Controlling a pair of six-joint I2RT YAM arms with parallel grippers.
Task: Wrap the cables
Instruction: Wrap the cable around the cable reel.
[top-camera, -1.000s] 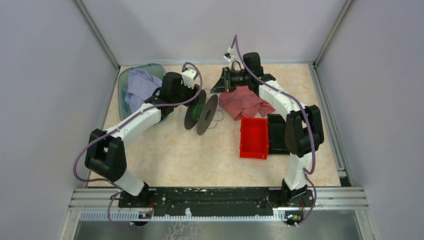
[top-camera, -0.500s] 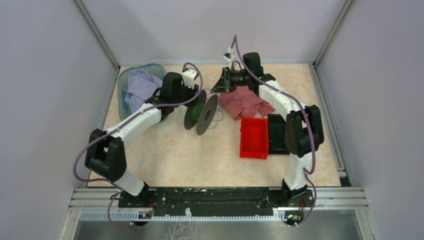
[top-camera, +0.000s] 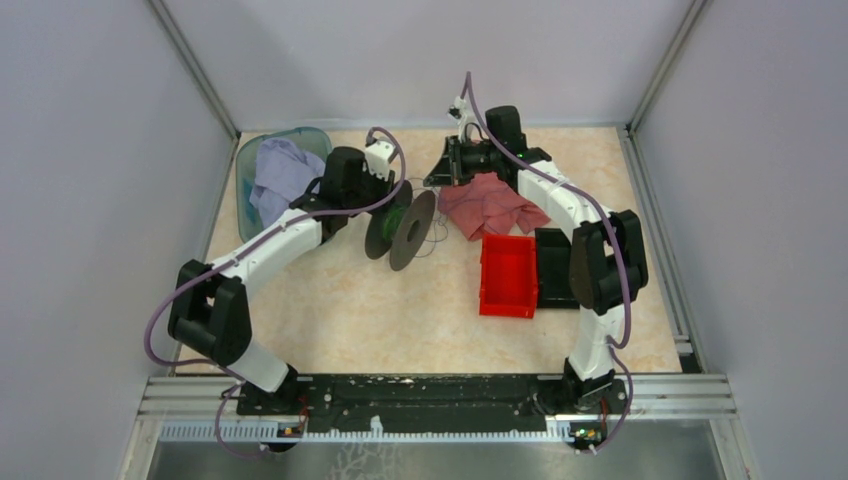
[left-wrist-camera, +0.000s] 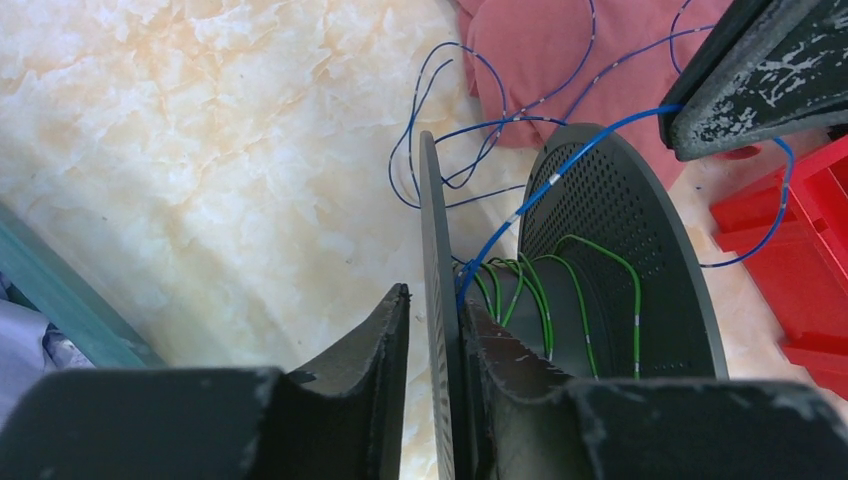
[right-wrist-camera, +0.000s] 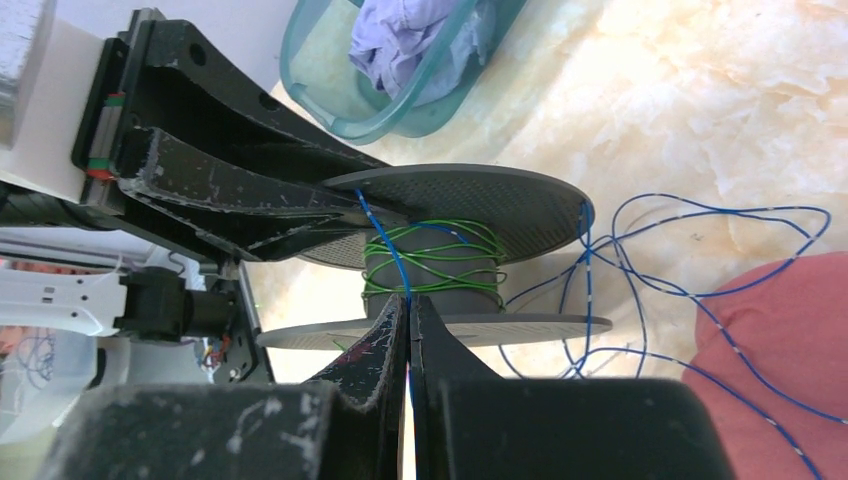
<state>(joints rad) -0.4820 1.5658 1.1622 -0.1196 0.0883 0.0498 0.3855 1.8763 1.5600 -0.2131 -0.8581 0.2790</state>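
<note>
Across the top external view, the left gripper (top-camera: 393, 198) was at a black spool (top-camera: 402, 228) standing on edge mid-table, and the right gripper (top-camera: 441, 172) hung just beyond it. Thin cables (top-camera: 436, 240) lay in loose loops on the table (top-camera: 400, 310) beside the spool. A pink cloth (top-camera: 490, 205) lay under the right arm, with a red bin (top-camera: 508, 305) in front of it and a black block (top-camera: 553, 265) against the bin's right side. A teal basin (top-camera: 243, 165) holding a lavender cloth (top-camera: 278, 172) stood at the far left.

Left wrist view: the left gripper (left-wrist-camera: 432, 325) was closing on the spool's (left-wrist-camera: 620, 250) near flange. Green wire (left-wrist-camera: 545, 290) was wound on the core. A blue strand of the cables (left-wrist-camera: 540, 195) ran from the core up to one of the right gripper's fingers (left-wrist-camera: 770, 70); further loops lay over the pink cloth (left-wrist-camera: 570, 60). The red bin (left-wrist-camera: 800, 270) showed at right.

Right wrist view: the right gripper (right-wrist-camera: 408, 320) was pinched on the blue strand (right-wrist-camera: 398, 270) where it left the spool (right-wrist-camera: 470, 195). The left gripper's fingers (right-wrist-camera: 250, 200) blocked the spool's left side. The teal basin (right-wrist-camera: 420, 100) was beyond.
</note>
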